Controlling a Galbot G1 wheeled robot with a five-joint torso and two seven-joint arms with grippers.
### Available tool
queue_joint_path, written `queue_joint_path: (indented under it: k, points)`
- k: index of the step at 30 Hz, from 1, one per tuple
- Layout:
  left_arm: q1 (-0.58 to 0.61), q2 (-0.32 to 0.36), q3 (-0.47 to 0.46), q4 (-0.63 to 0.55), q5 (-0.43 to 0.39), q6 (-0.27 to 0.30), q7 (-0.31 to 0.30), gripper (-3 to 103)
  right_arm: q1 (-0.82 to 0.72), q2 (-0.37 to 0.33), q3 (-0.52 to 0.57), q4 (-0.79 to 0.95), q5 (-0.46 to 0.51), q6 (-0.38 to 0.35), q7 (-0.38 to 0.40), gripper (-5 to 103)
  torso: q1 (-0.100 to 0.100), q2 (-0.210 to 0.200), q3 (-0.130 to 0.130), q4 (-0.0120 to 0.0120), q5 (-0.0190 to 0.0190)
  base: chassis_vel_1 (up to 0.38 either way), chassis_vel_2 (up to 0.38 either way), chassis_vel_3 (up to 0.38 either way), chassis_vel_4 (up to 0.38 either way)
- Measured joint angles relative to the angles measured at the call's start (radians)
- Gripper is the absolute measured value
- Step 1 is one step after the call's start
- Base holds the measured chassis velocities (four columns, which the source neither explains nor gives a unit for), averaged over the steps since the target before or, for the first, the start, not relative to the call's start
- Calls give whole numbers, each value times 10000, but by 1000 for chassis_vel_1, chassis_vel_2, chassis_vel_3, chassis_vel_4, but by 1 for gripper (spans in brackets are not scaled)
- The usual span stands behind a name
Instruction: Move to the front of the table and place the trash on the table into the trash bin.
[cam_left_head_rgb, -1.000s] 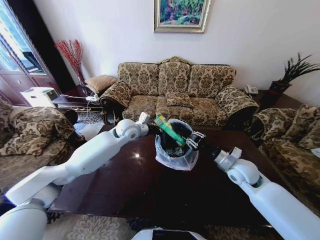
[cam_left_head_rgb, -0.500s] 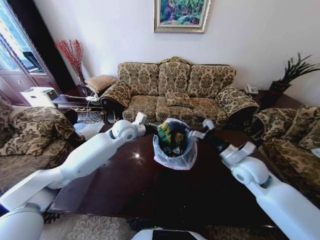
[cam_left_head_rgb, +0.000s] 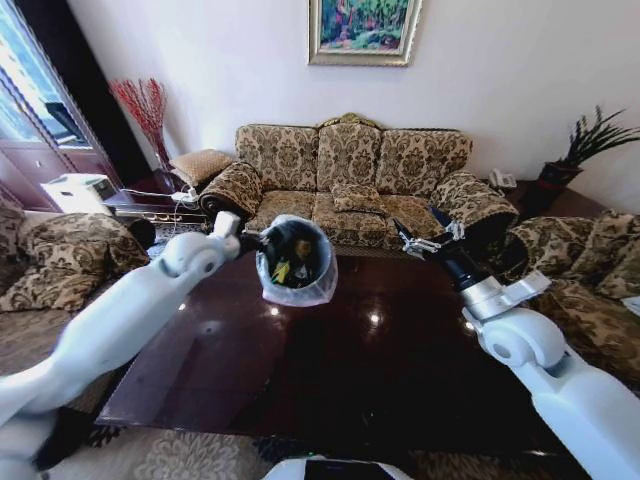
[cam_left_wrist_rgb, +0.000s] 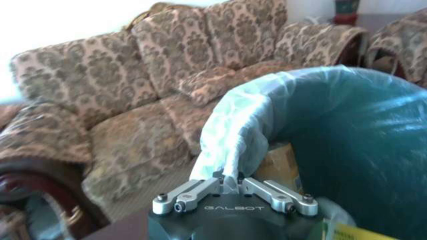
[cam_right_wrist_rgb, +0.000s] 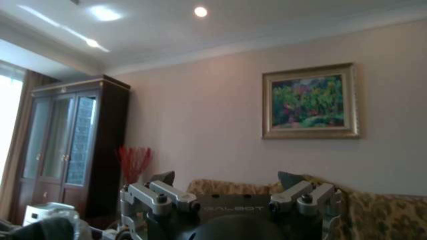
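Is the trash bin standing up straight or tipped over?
Tipped. The left gripper holds the trash bin by its rim, its mouth facing the camera, trash visible inside.

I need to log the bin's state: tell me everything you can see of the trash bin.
The trash bin is small, round and black, lined with a crinkled whitish translucent bag folded over its rim. It hangs tilted above the table, mouth toward the camera, its rim pinched by the left gripper. Yellow and green trash lies inside.
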Motion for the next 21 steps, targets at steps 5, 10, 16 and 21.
queue_joint_path:
  k: [5, 10, 16, 21]
  points:
    - [2101, -8, -1864, -994, -113, -166, -639, 0, -1032, 578, 791, 631, -412, -1372, 1077, 100, 2, -1, 1, -2, -6, 0, 0, 0, 0]
    - [4047, -441, -3877, -1921, 87, -373, -675, 0, -2528, 1201, 2304, 896, -858, -1876, 810, 100, 1, 0, 0, -7, -6, 0, 0, 0, 0]
    - [5664, -1661, -6148, -2776, 267, -287, -636, 0, -4490, 2605, 4413, 1139, -1655, -2174, -400, 100, 0, 0, 0, -12, -6, 0, 0, 0, 0]
    - [6824, -2363, -7218, -3404, 504, -302, -455, 0, -5279, 3320, 5110, 1275, -1932, -2027, -779, 100, -8, -11, -7, -6, -5, 0, 0, 0, 0]
